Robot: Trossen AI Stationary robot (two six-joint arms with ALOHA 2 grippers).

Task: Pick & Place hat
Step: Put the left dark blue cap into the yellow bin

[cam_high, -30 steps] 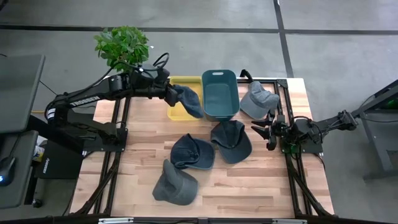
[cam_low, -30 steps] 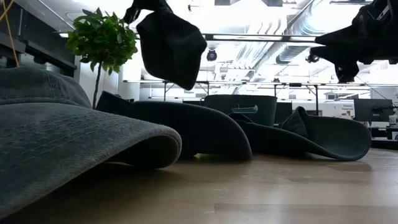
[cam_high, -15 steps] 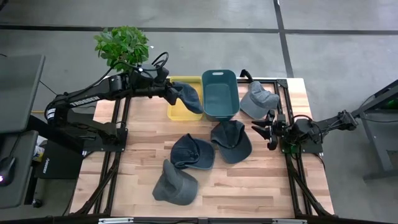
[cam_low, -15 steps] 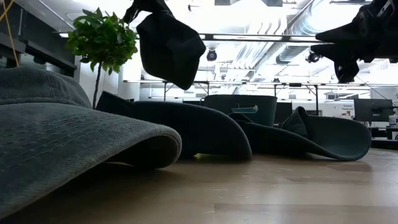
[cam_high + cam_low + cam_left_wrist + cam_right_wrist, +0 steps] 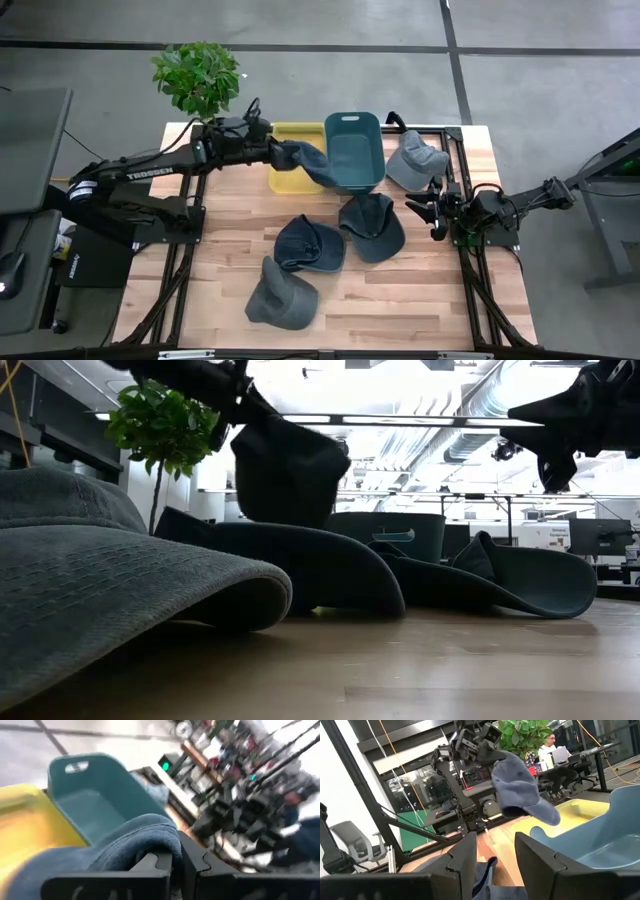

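Note:
My left gripper [image 5: 275,152] is shut on a dark blue cap [image 5: 308,163], which hangs in the air over the yellow bin [image 5: 295,130] and the near-left rim of the teal bin [image 5: 355,150]. The low view shows that cap [image 5: 288,472] hanging above the table's caps. The right wrist view shows it [image 5: 520,790] from across the table. My right gripper [image 5: 432,212] waits open above the table's right edge, touching nothing. My left gripper pinches a bunched fold of the cap's cloth [image 5: 150,837] between its two fingers; the cloth bulges over the fingertips. The fingers reach in from the table's left, slanting slightly down. The cap is lifted clear and hangs slack below and beyond the fingers.
Several more caps lie on the wood: a grey one [image 5: 413,160] right of the teal bin, two dark ones [image 5: 372,226] [image 5: 308,243] mid-table, one [image 5: 281,296] near the front edge. A potted plant [image 5: 196,72] stands at the far left corner.
My left arm has reached toward the table's right and come down. The held cap has moved from over the yellow bin toward the teal bin's rim and hangs lower than before. My right arm has kept still.

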